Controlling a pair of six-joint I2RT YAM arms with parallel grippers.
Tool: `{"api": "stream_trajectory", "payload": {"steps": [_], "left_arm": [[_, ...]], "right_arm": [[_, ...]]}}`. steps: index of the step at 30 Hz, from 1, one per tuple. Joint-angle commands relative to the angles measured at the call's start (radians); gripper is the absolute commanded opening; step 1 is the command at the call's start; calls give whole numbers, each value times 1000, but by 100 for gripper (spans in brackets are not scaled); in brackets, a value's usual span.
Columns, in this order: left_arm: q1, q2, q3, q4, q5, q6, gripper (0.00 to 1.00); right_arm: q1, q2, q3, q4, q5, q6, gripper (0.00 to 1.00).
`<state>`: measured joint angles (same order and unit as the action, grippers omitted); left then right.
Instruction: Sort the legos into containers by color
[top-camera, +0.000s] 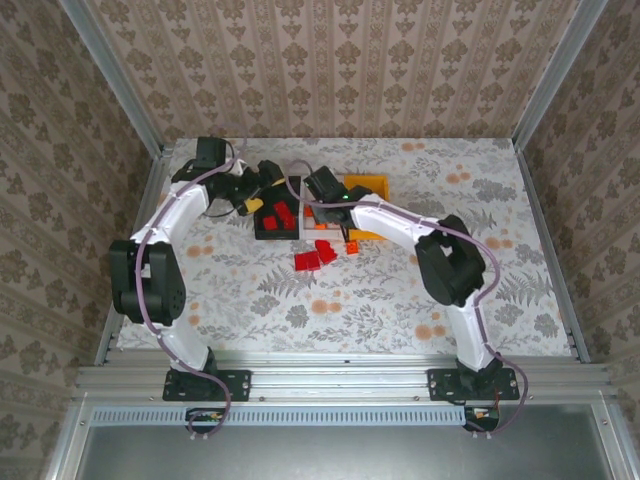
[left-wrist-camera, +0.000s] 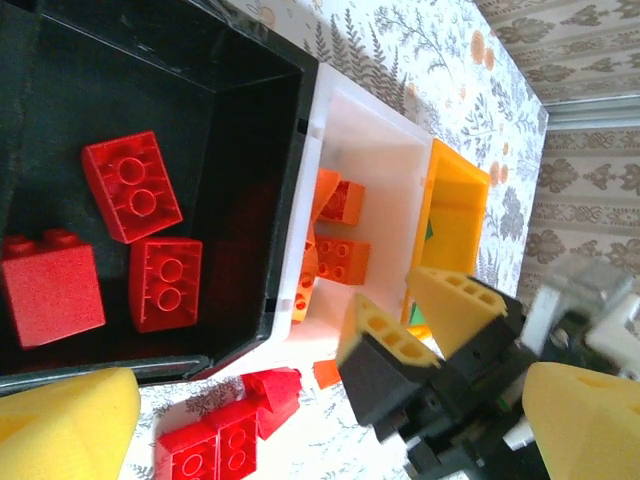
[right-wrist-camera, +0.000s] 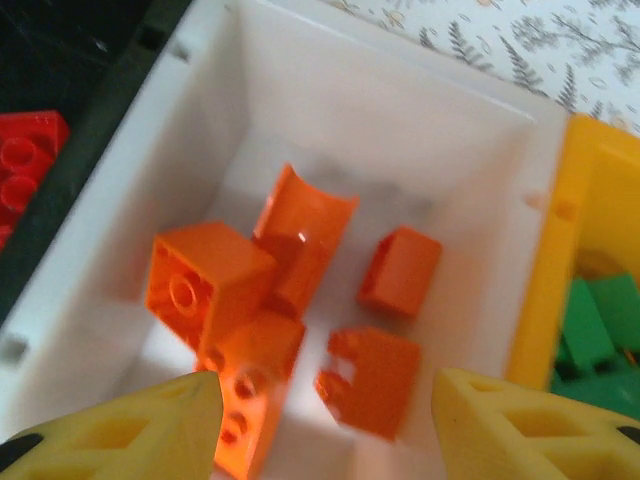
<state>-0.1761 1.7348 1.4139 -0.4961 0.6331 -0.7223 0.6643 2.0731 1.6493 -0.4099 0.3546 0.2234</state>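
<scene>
Three bins are sitting side by side in a row on the bench (top-camera: 400, 300), touching each other. The black bin (left-wrist-camera: 255, 210) is sitting on the left, the white bin (right-wrist-camera: 400, 110) is sitting in the middle, and the yellow-orange bin (right-wrist-camera: 555, 260) is sitting on the right. Three red legos (left-wrist-camera: 132, 187) are lying inside the black bin. A little heap of orange legos (right-wrist-camera: 210, 285) is lying on the floor of the white bin, and some are tipping onto their sides. Green legos (right-wrist-camera: 592, 330) are lying in the yellow-orange bin. A few loose red legos (top-camera: 324, 251) are lying close together on the bench just in front of the bins. One small orange piece (left-wrist-camera: 325, 373) is lying near them, beside the white bin.

The right gripper (right-wrist-camera: 327, 385) is hanging over the white bin and pointing down at the orange legos. Its yellow fingers (right-wrist-camera: 120, 430) are standing wide apart and are holding nothing. The left gripper (top-camera: 262, 192) is hanging just above the black bin. Its yellow fingers (left-wrist-camera: 60, 425) are also spreading far apart and are gripping nothing. The two grippers are hanging close to each other.
</scene>
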Motion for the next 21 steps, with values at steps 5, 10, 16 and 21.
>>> {"api": "stream_trajectory", "payload": {"steps": [5,10,16,21], "left_arm": [[-31,-7,17,11,30,-3,100],[-44,4,17,7,28,-2,100],[-51,4,22,-2,20,8,100],[-54,7,25,-7,17,14,100]], "right_arm": [[7,-349,-454,208,-11,302,61],[12,-358,-593,302,-52,353,62],[10,-269,-592,335,-67,323,65],[11,-199,-540,323,-50,294,65]]}}
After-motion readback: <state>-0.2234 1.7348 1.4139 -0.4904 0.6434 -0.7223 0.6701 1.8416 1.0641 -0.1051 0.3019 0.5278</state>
